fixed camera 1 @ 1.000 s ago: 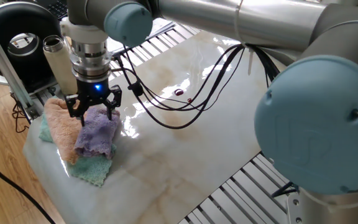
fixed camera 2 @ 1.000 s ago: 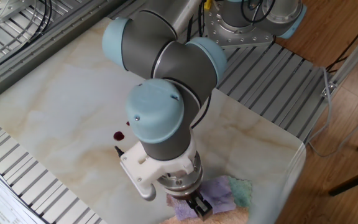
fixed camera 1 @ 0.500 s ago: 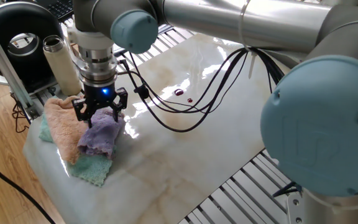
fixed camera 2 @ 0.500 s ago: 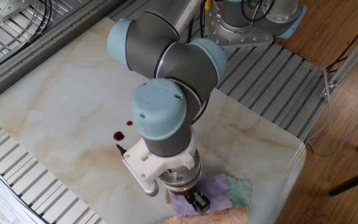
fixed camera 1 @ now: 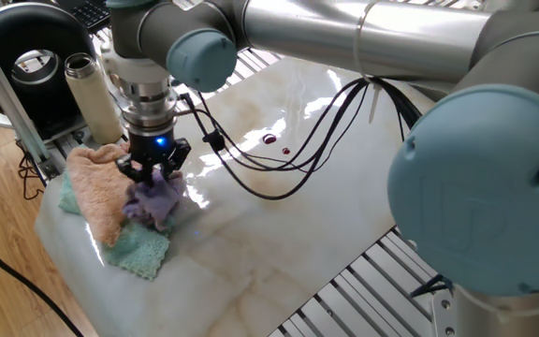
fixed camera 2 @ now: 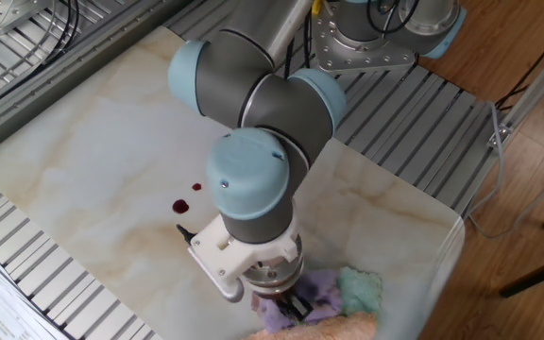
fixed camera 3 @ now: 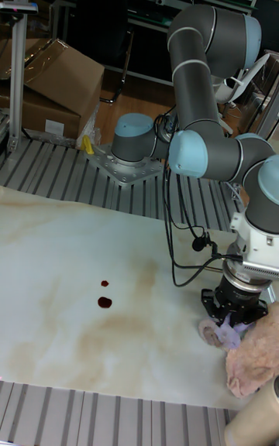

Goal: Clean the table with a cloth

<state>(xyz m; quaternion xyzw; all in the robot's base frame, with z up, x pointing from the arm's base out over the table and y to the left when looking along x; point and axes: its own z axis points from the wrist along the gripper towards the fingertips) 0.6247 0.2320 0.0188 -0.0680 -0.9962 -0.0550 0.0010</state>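
Observation:
The cloth (fixed camera 1: 160,203) is a small lavender towel, bunched up at the near-left corner of the cream marble table (fixed camera 1: 288,220). My gripper (fixed camera 1: 154,174) points straight down into it, and its fingers are pinched together on a gathered tuft. In the other fixed view the gripper (fixed camera 2: 286,304) is mostly hidden under the wrist, and the cloth (fixed camera 2: 317,298) puckers around it. The tall fixed view shows the gripper (fixed camera 3: 232,319) on the cloth (fixed camera 3: 219,334) at the table (fixed camera 3: 70,260) edge. Two dark red spots (fixed camera 1: 269,139) lie mid-table, apart from the cloth.
A peach-pink towel (fixed camera 1: 94,183) lies left of the cloth. A mint-green towel (fixed camera 1: 140,251) lies under both. A white flask (fixed camera 1: 84,86) stands behind on the slatted frame. Black cables (fixed camera 1: 279,159) hang over the table. The red spots (fixed camera 3: 103,302) sit left of the arm.
The gripper has come down onto the lavender cloth and its fingers have closed. The cloth, loose a second ago, is now gathered into a bunch between them.

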